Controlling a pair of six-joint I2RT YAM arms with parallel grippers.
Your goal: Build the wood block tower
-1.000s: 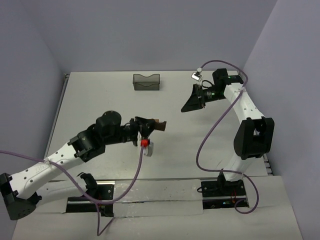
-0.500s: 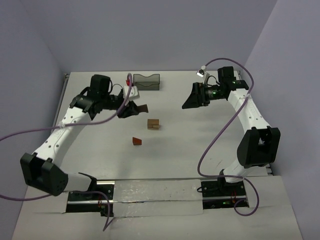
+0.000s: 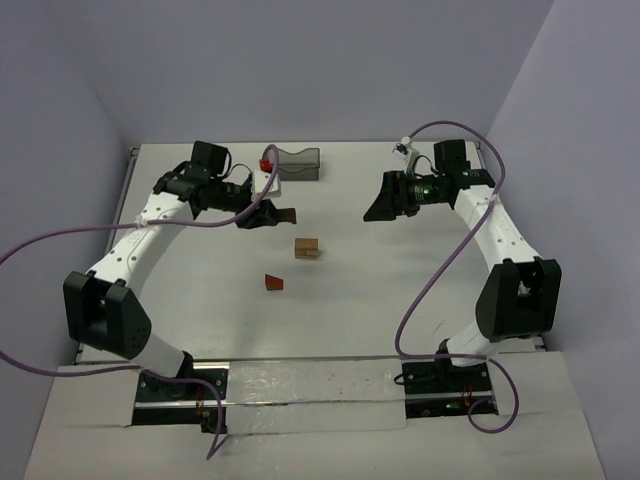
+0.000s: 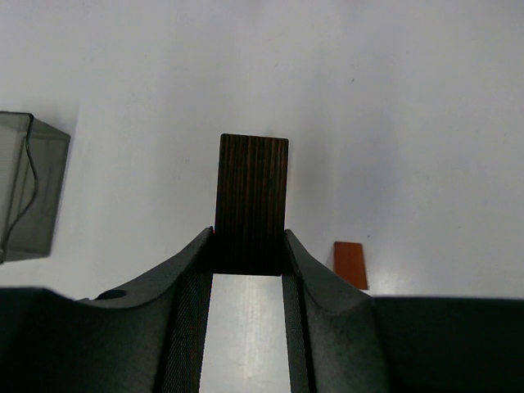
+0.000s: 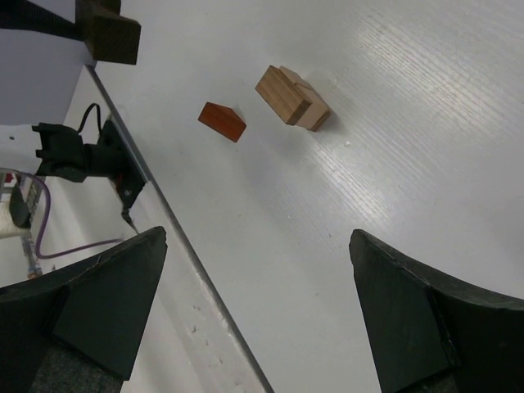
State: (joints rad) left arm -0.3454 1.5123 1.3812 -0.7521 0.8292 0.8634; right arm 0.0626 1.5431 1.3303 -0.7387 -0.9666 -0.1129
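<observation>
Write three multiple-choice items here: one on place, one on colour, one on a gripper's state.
1. The reddish-brown wedge lies: A) nearer the arm bases than the tan blocks; B) atop them; C) beyond them.
2. The block in the left gripper is: A) light tan; B) dark brown; C) white.
3. The right gripper is: A) shut on the wedge; B) open; C) shut on a cube.
1A, it sits lower in the top view; 2B, dark grain shows in the left wrist view; 3B, its jaws stand wide apart.

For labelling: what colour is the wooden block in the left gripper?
Dark brown wooden block, striped grain; left wrist view.
</observation>
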